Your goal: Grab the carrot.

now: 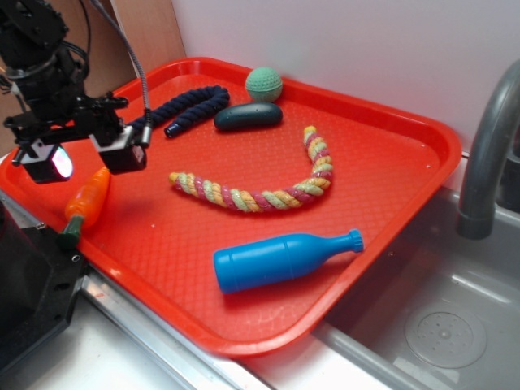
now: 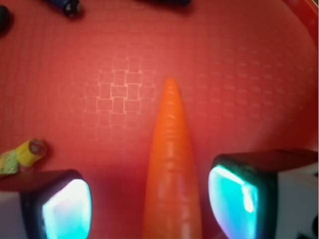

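Between spread fingers of gripper [image 1: 88, 159], carrot [image 2: 172, 174] is seen, lengthwise, gaps kept on both sides; contact not shown. Fingertips [image 2: 67, 206] glow cyan, set apart. Carrot [image 1: 88, 199] lies just below claw near tray [image 1: 390, 154] rim, green stem toward rim, tip toward tray middle. Bare tray floor ahead of tip. Multicolour rope [image 1: 260, 191], navy rope [image 1: 191, 110] lie beyond; blue bottle [image 1: 280, 260] well apart.
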You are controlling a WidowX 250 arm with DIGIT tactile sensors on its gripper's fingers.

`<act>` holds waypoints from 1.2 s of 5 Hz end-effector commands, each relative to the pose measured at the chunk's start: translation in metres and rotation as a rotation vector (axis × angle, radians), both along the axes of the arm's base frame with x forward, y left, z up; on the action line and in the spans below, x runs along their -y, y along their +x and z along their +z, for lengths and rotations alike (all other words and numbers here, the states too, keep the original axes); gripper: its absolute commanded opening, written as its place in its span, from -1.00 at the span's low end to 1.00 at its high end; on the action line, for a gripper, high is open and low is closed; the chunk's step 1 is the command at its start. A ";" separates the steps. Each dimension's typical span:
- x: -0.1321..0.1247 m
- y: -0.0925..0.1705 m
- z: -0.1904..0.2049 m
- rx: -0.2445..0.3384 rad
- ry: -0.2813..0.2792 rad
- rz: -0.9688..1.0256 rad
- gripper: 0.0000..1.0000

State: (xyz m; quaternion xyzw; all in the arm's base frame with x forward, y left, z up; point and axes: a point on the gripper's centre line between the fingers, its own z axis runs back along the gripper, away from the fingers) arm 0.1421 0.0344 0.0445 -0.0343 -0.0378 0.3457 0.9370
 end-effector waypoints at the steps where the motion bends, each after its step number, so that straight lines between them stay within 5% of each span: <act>1: 0.017 0.004 -0.024 -0.072 -0.017 0.012 1.00; 2: 0.031 -0.001 -0.026 -0.105 -0.047 0.028 0.30; 3: 0.037 -0.001 -0.018 -0.087 -0.046 0.014 -1.00; 5: 0.040 0.025 0.049 0.044 0.042 -0.354 -1.00; 6: 0.024 0.028 0.090 0.065 0.074 -0.604 -1.00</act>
